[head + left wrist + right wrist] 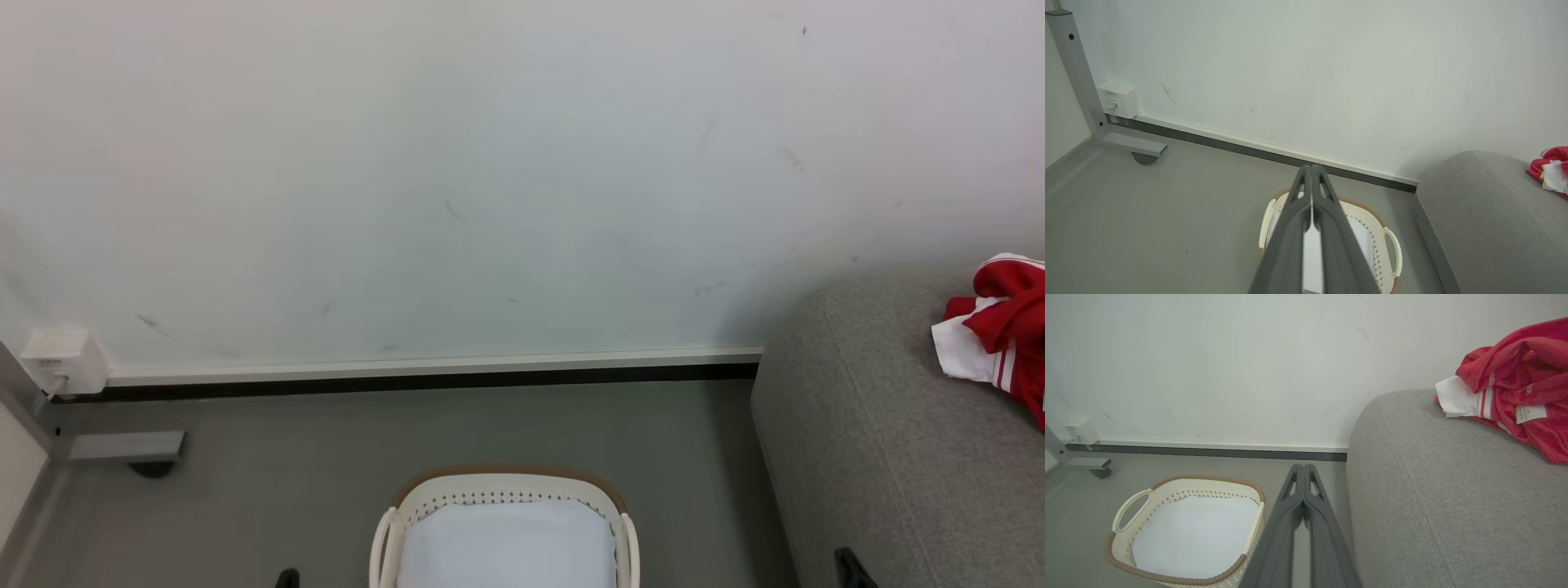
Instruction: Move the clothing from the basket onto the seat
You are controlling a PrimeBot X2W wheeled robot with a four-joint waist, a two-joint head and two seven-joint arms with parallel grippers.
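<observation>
One oval off-white plastic basket with brown rim (1208, 477), one grey fabric sofa (1433, 490), one red-and-white garment heap (1523, 363)

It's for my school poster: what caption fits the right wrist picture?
Shut right gripper between the basket, just its lining inside, and the sofa where the red clothes lie.

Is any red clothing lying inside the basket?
No, the basket holds just its pale lining, while the red clothing lies on the grey seat.

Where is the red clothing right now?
The clothing lies heaped on the seat by the wall, at the right edge of the head view, to the right of the basket.
</observation>
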